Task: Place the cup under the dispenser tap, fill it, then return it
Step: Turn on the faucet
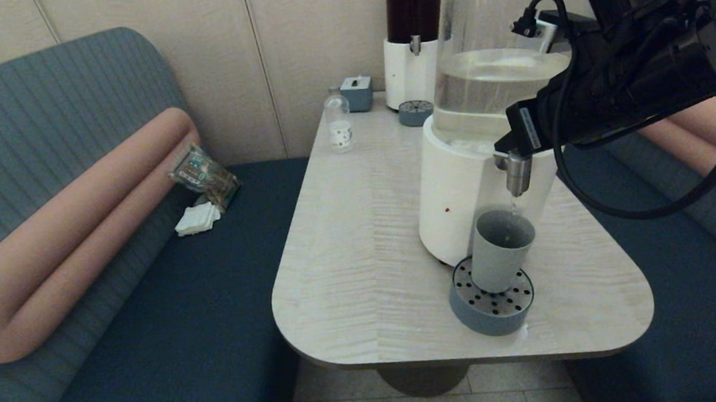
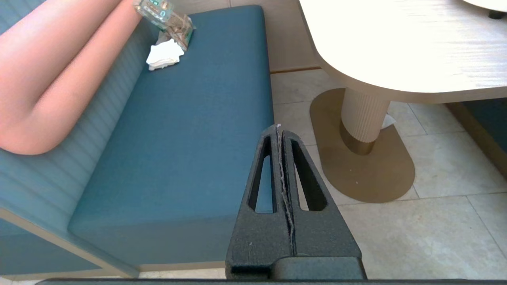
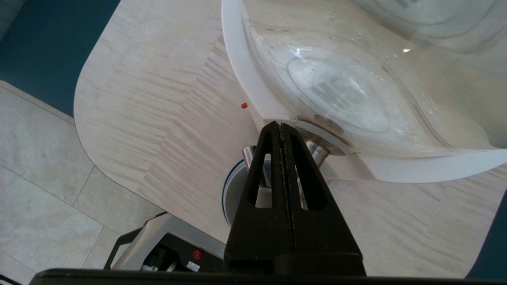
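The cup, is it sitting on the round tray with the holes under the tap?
Yes, the cup stands upright on the perforated drip tray, right beneath the dispenser tap.

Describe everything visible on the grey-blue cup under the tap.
The plain matte grey-blue handleless cup is slightly tapered, narrower at its base, and looks like plastic. It stands upright and open-mouthed on the round perforated grey-blue drip tray, directly below the short brushed-steel dispenser tap, with a gap between them. A thin stream appears to fall into it. Its fill level cannot be seen. Only the tray touches it.
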Available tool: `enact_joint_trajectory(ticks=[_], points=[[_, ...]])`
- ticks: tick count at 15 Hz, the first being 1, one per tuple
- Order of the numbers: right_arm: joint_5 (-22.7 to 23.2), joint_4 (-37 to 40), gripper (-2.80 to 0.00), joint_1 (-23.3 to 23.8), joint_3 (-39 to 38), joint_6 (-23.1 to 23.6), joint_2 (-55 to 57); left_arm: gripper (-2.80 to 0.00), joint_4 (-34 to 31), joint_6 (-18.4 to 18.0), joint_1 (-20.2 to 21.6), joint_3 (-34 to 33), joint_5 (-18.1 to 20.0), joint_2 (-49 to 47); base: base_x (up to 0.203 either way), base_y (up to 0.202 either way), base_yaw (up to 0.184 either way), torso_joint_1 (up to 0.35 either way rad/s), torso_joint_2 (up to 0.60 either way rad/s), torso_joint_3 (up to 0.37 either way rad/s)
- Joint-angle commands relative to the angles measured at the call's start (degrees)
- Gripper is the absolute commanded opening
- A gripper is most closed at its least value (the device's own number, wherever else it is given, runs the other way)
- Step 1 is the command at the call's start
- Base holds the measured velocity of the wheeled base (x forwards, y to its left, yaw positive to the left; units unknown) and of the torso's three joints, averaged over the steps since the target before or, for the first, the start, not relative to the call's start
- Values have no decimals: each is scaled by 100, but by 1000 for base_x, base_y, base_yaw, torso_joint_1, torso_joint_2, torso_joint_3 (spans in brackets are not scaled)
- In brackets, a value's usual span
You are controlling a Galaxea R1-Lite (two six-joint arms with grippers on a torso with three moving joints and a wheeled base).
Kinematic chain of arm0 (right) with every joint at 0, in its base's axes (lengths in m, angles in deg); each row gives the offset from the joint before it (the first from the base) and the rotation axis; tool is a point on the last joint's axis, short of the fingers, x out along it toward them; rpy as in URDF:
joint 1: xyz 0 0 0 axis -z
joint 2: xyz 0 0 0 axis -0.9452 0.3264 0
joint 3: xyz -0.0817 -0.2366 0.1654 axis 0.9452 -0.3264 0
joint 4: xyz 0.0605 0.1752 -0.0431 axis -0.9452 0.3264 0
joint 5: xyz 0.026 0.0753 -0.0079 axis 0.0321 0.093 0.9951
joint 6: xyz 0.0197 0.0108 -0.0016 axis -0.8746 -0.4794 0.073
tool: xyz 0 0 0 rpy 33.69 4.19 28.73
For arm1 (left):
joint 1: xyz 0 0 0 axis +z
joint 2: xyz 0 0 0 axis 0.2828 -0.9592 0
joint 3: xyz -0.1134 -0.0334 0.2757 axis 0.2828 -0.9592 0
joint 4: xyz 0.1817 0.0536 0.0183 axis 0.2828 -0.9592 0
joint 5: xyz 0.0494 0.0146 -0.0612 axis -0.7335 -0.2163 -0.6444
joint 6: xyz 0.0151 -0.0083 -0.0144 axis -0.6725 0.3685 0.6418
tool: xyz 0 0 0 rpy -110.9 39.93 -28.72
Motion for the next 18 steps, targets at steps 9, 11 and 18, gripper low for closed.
enact_joint_trajectory(ticks=[9, 11, 18], points=[[50, 31, -280, 49, 8, 16, -15, -280, 4, -4, -5, 0, 1, 10, 0, 0, 0, 0, 0, 0], [34, 31, -280, 129, 15, 1, -143, -280, -2, -4, 2, 0, 2, 10, 0, 0, 0, 0, 0, 0], [-56, 55, -280, 313, -265, -27, -1172, -280, 4, -4, 2, 0, 1, 10, 0, 0, 0, 0, 0, 0]])
